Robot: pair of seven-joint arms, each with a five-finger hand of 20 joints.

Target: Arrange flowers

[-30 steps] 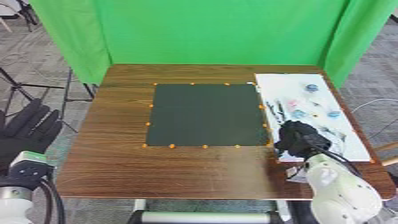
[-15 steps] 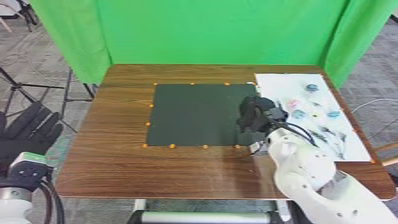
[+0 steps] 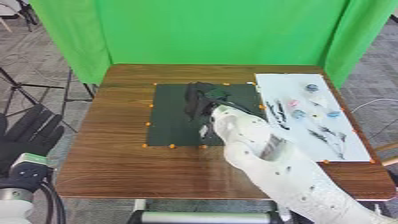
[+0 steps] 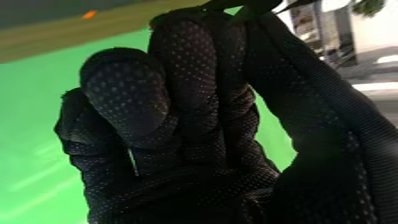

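Right arm (image 3: 282,162) outstretched, right hand (image 3: 195,102) pinching; left hand (image 3: 18,146) flat, fingers (image 3: 29,121) straight.

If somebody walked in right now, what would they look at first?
Probably the big, bright green cloth curtain behind the brown wooden table. Next, maybe the robot's black-gloved right hand, on its white arm, above the dark rectangular mat. Then perhaps the little pink flower and blue flowers on the white sheet at the table's right side.
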